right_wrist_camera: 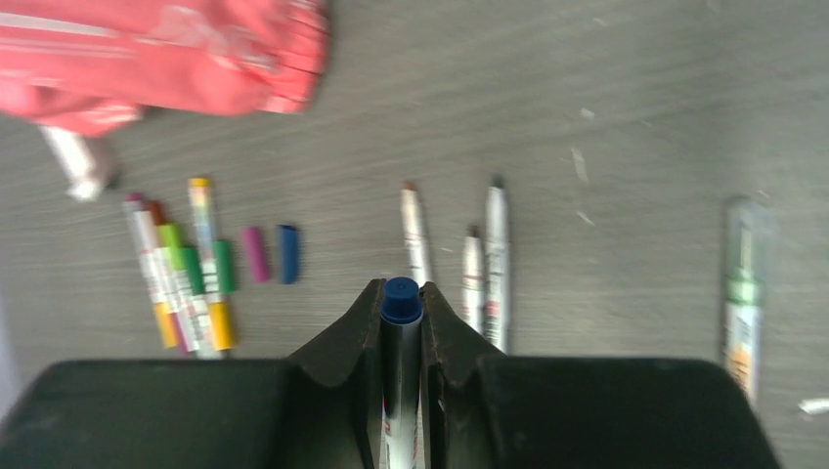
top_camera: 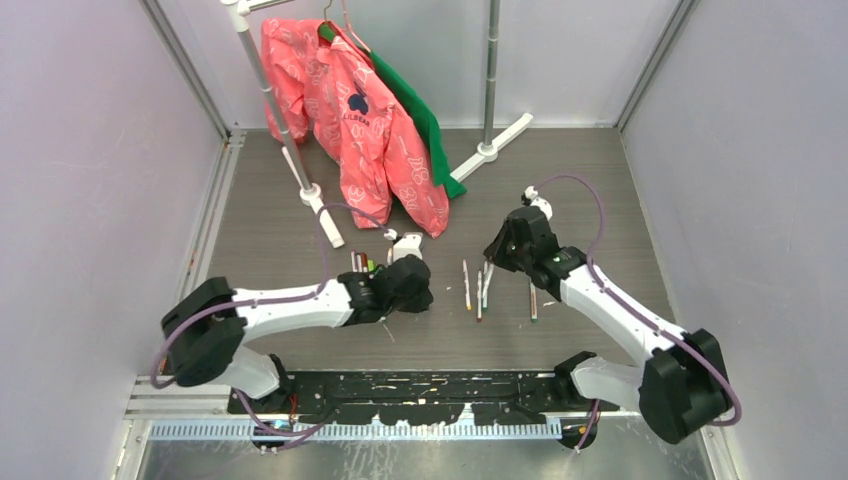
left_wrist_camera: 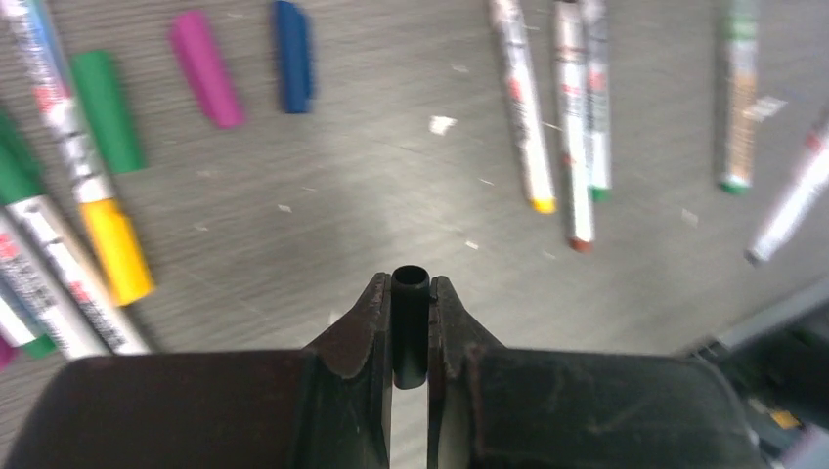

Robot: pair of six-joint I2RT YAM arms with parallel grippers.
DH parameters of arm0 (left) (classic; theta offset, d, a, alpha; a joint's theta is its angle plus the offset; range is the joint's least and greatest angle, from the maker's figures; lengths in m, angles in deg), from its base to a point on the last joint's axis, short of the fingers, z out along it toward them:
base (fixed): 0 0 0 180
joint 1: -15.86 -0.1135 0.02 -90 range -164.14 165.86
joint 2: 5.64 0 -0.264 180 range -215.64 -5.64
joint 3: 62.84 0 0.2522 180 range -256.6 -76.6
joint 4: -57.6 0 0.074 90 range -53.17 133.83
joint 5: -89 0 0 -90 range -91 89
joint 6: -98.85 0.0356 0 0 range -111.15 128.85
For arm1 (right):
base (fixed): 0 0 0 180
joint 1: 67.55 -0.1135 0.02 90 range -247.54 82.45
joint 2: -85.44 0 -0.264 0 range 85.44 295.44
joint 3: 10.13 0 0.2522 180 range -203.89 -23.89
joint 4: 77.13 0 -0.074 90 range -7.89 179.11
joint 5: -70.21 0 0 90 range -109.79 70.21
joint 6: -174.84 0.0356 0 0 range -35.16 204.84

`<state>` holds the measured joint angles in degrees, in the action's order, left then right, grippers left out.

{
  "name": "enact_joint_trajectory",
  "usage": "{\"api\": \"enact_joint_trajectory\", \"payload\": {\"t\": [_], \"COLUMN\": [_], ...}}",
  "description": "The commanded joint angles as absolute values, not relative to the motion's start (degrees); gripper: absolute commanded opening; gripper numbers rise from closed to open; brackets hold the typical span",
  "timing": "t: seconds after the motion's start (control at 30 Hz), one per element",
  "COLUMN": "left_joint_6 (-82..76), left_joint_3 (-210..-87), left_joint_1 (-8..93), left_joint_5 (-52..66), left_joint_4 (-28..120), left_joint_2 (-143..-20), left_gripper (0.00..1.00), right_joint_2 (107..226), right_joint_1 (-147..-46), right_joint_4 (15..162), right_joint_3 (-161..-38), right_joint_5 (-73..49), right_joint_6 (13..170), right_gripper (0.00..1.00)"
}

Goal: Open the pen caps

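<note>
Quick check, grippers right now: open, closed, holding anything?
Left gripper: closed on a small dark cap.
Right gripper: closed on a pen with a blue end.

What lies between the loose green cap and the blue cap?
A pink cap lies between the green cap and blue cap, touching neither; both wrist views show it.

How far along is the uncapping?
Done: green cap, purple cap and blue cap lie loose, bare pens nearby. In hand: left gripper shut on a dark cap, right gripper shut on a blue-ended pen. Remaining: yellow cap on its pen, others beside it.
</note>
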<state>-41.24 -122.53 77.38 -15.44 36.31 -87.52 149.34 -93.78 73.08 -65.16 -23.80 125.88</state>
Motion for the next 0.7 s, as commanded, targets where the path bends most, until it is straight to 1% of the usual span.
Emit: {"api": "enact_joint_trajectory", "payload": {"t": [0.0, 0.17, 0.33, 0.43, 0.57, 0.67], "left_joint_6": [-45.2, -46.9, -47.8, -47.9, -48.1, -48.2], "left_joint_3": [-129.8, -134.6, -134.7, -133.5, -132.5, -132.0], "left_joint_1": [76.0, 74.8, 73.4, 72.8, 72.3, 72.2], "left_joint_5": [-29.1, -30.4, -30.7, -30.6, -30.2, -30.1], "left_joint_4": [21.4, 17.0, 16.9, 17.5, 18.3, 18.6], "left_joint_2": [-95.7, -103.9, -105.9, -105.6, -104.9, -104.2], "left_gripper": [0.00, 0.06, 0.16, 0.22, 0.35, 0.41], "right_joint_2": [153.6, 157.4, 162.4, 164.6, 167.2, 168.2], "right_joint_1": [-94.8, -96.3, -97.2, -97.3, -97.5, -97.8], "right_joint_4": [66.6, 65.8, 65.8, 67.0, 68.4, 69.1], "right_joint_3": [-65.3, -65.3, -65.5, -65.2, -65.2, -65.2], "right_joint_5": [-32.2, -34.7, -36.5, -36.6, -36.8, -37.1], "right_joint_6": [124.6, 124.4, 124.4, 124.4, 124.3, 124.3], "right_gripper": [0.01, 0.01, 0.05, 0.11, 0.24, 0.30]}}
